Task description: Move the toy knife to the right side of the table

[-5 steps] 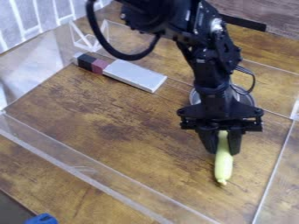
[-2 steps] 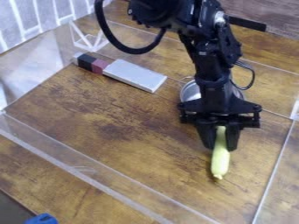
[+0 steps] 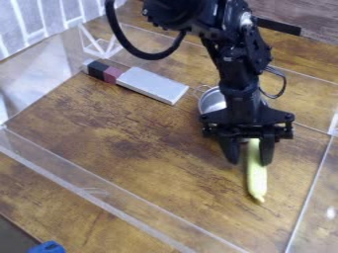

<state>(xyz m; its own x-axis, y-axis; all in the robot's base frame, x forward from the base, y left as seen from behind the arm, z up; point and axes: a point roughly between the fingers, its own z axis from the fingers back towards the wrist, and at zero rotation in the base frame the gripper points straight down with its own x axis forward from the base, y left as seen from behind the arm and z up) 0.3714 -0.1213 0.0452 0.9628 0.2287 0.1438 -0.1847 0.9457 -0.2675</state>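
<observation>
A: Item one: toy knife [image 3: 254, 181]. It is logged lying flat on the table [image 3: 119, 148], on the right side, near the clear right wall, with its length running from far to near. Its far end is set between the prongs of the gripper [image 3: 251, 153]; its near end lies free on the planks.

B: Item two, gripper: is the pincer listed as holding it?

A: No. The jaws are seen spread, one either side of the knife's far end, with a gap showing. Whether a prong brushes the plastic cannot be told.

B: Other entries?

A: Steel pot [image 3: 209, 101], partly hidden behind the arm. Grey slab [image 3: 138, 82] with a red-and-black end, far left, well apart.

B: Handling note for the step in hand?

A: The placing is judged done. The gripper is best lifted straight up, so that the knife is not dragged or rolled out of place.
</observation>
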